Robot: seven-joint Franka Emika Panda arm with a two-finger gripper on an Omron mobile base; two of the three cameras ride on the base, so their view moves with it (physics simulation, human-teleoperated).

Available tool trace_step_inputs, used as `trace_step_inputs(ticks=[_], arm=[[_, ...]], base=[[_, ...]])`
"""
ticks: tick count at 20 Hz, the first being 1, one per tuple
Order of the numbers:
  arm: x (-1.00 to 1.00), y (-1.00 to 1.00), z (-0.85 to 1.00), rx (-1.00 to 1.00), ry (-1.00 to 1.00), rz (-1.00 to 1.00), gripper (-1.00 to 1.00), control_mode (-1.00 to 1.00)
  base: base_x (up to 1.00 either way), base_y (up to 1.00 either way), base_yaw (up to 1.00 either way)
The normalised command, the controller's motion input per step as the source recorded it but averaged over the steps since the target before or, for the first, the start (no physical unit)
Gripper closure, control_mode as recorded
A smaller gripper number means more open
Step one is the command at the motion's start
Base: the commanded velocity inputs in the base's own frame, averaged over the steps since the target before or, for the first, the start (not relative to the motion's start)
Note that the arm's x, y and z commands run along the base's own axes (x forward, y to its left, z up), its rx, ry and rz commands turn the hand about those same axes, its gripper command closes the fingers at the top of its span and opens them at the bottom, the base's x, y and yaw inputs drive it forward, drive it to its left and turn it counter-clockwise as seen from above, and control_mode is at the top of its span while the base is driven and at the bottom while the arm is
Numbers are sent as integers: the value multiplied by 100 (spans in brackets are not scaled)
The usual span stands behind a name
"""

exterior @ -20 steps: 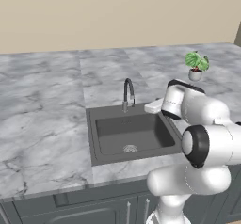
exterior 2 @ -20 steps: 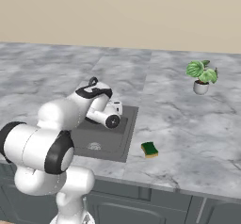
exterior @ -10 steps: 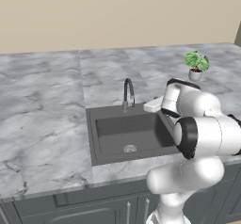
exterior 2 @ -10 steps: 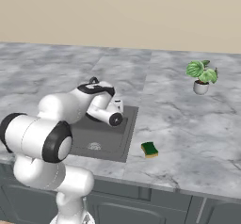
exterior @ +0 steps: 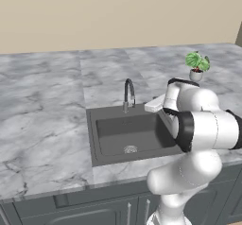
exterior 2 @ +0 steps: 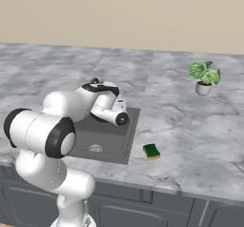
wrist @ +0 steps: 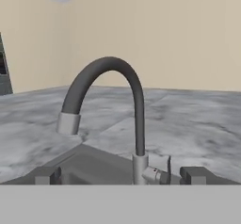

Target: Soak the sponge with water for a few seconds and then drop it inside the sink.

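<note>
Reaching low over the sink's (exterior: 127, 134) right side, the white arm points its tool (wrist: 121, 175) at the curved grey faucet (wrist: 113, 105), w/ both dark fingertips (wrist: 47, 174) set wide apart, nothing between them. Sponge (exterior 2: 151, 150), green top over yellow, lies flat on the marble worktop (exterior 2: 190, 140) just right of the basin, near the front edge, apart from the tool. Potted plant (exterior 2: 204, 77) stands far right.
</note>
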Motion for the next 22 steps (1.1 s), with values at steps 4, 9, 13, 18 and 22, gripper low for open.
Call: trace_step_inputs(ticks=[4, 9, 13, 18, 22], arm=[[10, 0, -7, 0, 0, 6, -100, -100], [11, 0, -5, 0, 0, 5, -100, -100], [3, 6, -1, 0, 0, 3, -100, -100], [9, 5, -11, 0, 0, 3, -100, -100], [9, 16, -13, 0, 0, 0, -100, -100]], base=[[0, 0, 0], [0, 0, 0], [0, 0, 0], [0, 0, 0], [0, 0, 0]])
